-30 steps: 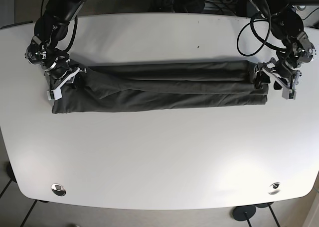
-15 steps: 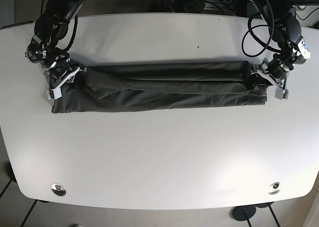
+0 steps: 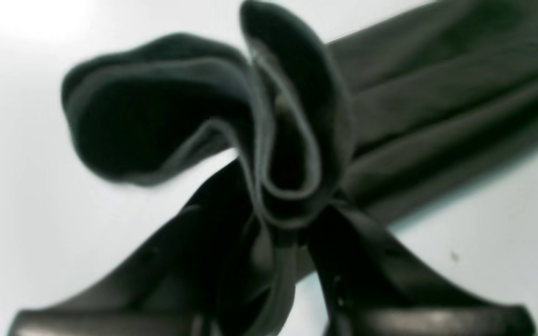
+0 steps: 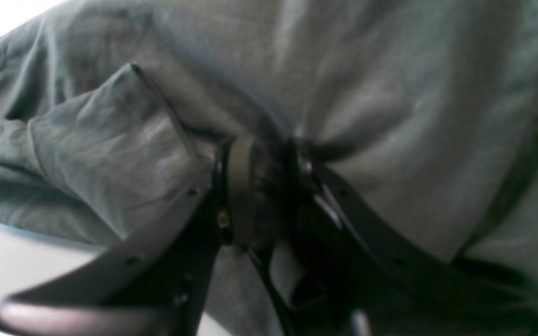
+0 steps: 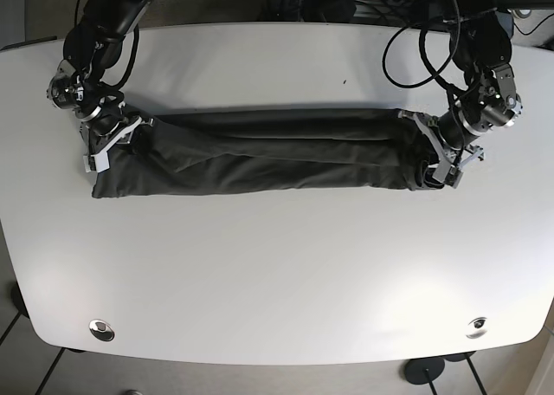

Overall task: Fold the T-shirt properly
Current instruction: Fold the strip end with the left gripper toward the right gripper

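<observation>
The dark grey T-shirt (image 5: 268, 152) lies as a long folded strip across the white table (image 5: 277, 265). My left gripper (image 5: 435, 155), on the right of the base view, is shut on the shirt's right end, which is bunched up. The left wrist view shows its fingers pinching a curled fold (image 3: 292, 228) of the shirt (image 3: 414, 116) well above the tabletop. My right gripper (image 5: 106, 144) is shut on the shirt's left end. The right wrist view shows it (image 4: 264, 158) clamped in the cloth (image 4: 367, 93).
Two metal discs sit near the table's front corners (image 5: 101, 329) (image 5: 475, 327). Cables (image 5: 415, 40) hang over the table's back right edge. A small dark speck (image 5: 344, 81) marks the tabletop behind the shirt.
My left gripper has moved toward the table's middle with the shirt's right end, shortening the strip and bunching that end. My right gripper has stayed almost still.
</observation>
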